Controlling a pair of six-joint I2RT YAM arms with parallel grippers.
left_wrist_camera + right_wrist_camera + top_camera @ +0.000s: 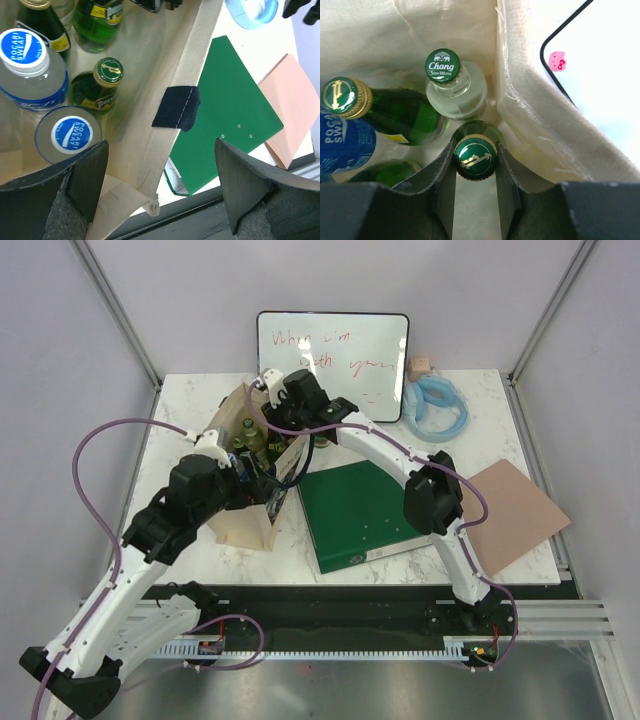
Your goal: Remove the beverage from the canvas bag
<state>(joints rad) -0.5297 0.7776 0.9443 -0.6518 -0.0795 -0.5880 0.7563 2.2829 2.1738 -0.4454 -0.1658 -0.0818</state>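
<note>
The beige canvas bag (245, 528) stands upright at the table's left middle, with several bottles inside. My right gripper (475, 161) reaches down into it, shut on the gold-rimmed green cap of a green glass beverage bottle (475, 156) next to the bag's right wall (530, 115). A clear Chang soda water bottle (443, 65) stands just behind it, and another green bottle (340, 95) lies to the left. My left gripper (160, 150) is open and straddles the bag's right wall without pinching it, below a dark strap patch (177, 107).
Pocari Sweat bottles (22, 47) and a green Perrier bottle (107, 72) crowd the bag. A green binder (360, 515) lies right of the bag, with a pink-brown board (510, 515) beyond it. A whiteboard (333, 365) and a blue coiled tube (437, 410) sit at the back.
</note>
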